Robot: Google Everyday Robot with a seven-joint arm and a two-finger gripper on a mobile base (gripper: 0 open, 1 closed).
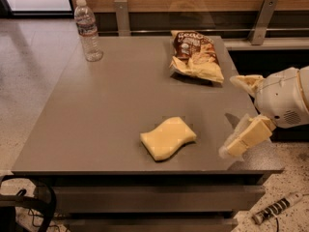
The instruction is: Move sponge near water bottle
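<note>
The pale yellow sponge (168, 137) lies flat on the grey table (111, 105), near its front edge and right of the middle. The clear water bottle (88, 31) with a white cap stands upright at the table's far left corner. My gripper (231, 116) is at the table's right edge, to the right of the sponge and apart from it. Its two cream-yellow fingers (245, 138) are spread wide and hold nothing.
A crinkly brown-and-yellow chip bag (196, 56) lies at the far right of the table. A wooden wall with metal rail posts (122, 16) runs behind the table. Black cables (24, 209) lie on the floor at front left, and a power strip (275, 209) at front right.
</note>
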